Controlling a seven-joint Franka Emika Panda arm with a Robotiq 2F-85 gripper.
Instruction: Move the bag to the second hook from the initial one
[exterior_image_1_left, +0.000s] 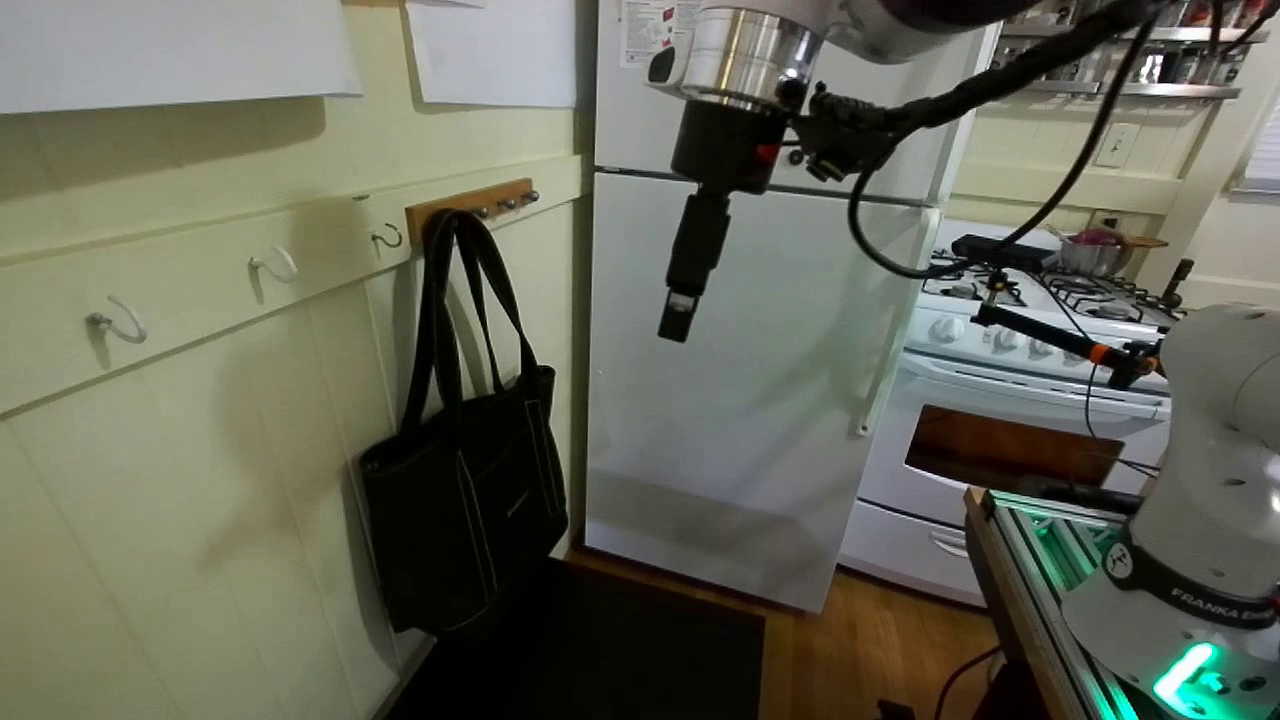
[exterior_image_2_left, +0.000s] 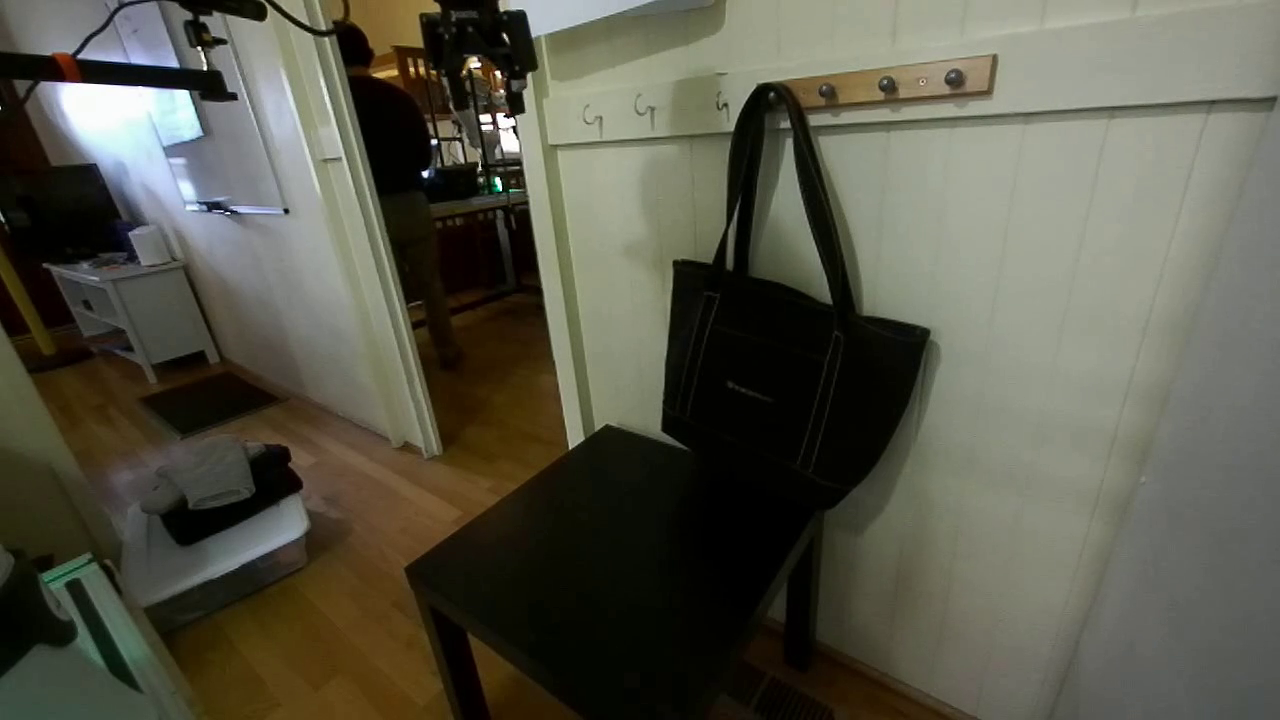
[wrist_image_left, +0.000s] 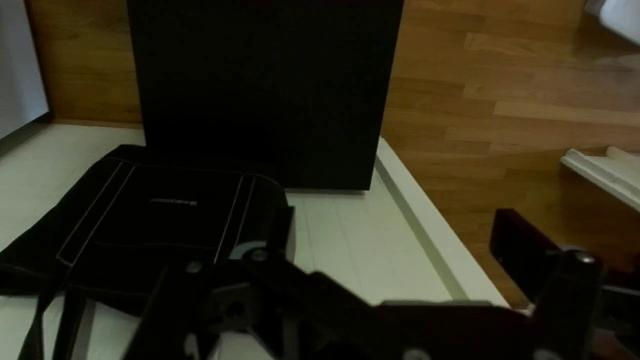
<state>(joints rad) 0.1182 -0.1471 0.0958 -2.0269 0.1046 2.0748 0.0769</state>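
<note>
The black bag (exterior_image_1_left: 470, 510) hangs by its long loop handles (exterior_image_2_left: 815, 190) at the end of the wooden peg rack (exterior_image_1_left: 515, 193) nearest the wall hooks. The handles hide the peg under them. Other round knobs (exterior_image_2_left: 887, 85) on the rack are bare. Three curved hooks (exterior_image_1_left: 272, 265) on the wall board hold nothing. In the wrist view the bag (wrist_image_left: 170, 220) shows at the left, partly behind a finger. My gripper (wrist_image_left: 397, 230) is open and empty, with its fingers wide apart. In an exterior view it points down (exterior_image_1_left: 680, 315), apart from the bag.
A black table (exterior_image_2_left: 600, 560) stands below the bag against the wall. A white fridge (exterior_image_1_left: 720, 400) and a stove (exterior_image_1_left: 1000, 380) are behind the arm. Papers (exterior_image_1_left: 490, 50) hang above the hooks. A person (exterior_image_2_left: 390, 150) stands beyond the doorway. A lidded bin (exterior_image_2_left: 230, 560) sits on the floor.
</note>
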